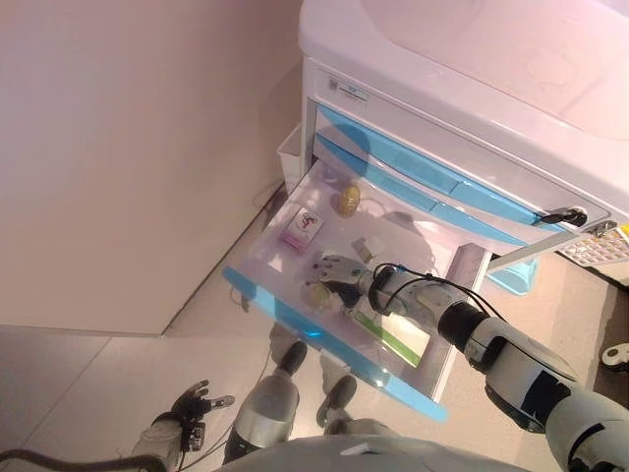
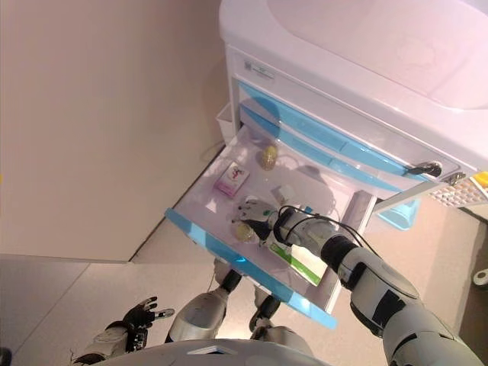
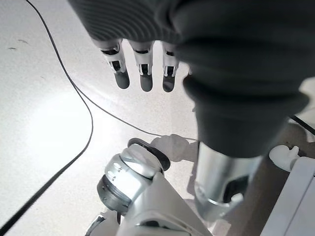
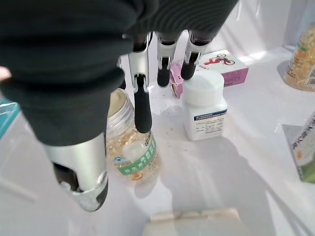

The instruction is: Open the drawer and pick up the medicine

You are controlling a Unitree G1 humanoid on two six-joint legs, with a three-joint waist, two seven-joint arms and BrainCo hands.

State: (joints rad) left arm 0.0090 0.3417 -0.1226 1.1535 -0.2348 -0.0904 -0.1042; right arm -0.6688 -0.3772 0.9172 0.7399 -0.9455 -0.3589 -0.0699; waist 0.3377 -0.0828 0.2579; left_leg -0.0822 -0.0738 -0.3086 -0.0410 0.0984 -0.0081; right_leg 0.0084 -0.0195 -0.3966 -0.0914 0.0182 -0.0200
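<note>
The white drawer (image 1: 413, 258) with a blue front (image 1: 295, 321) stands pulled out of the cabinet. My right hand (image 1: 339, 275) reaches into it from the right, open, fingers (image 4: 142, 105) straight over a clear bottle of yellow capsules (image 4: 133, 155) standing upright. The bottle rests between the thumb (image 4: 83, 179) and the fingers, and nothing is curled round it. Close by stand a white pill bottle (image 4: 204, 105) and a pink-and-white box (image 4: 219, 66). My left hand (image 1: 192, 405) hangs low by the floor, open and holding nothing.
Also in the drawer are a second yellow capsule bottle (image 1: 349, 202) at the back and a green box (image 1: 388, 334) near the front. Shut blue drawers (image 1: 413, 169) sit above it in the white cabinet (image 1: 442, 59). A wall (image 1: 118, 147) lies to the left.
</note>
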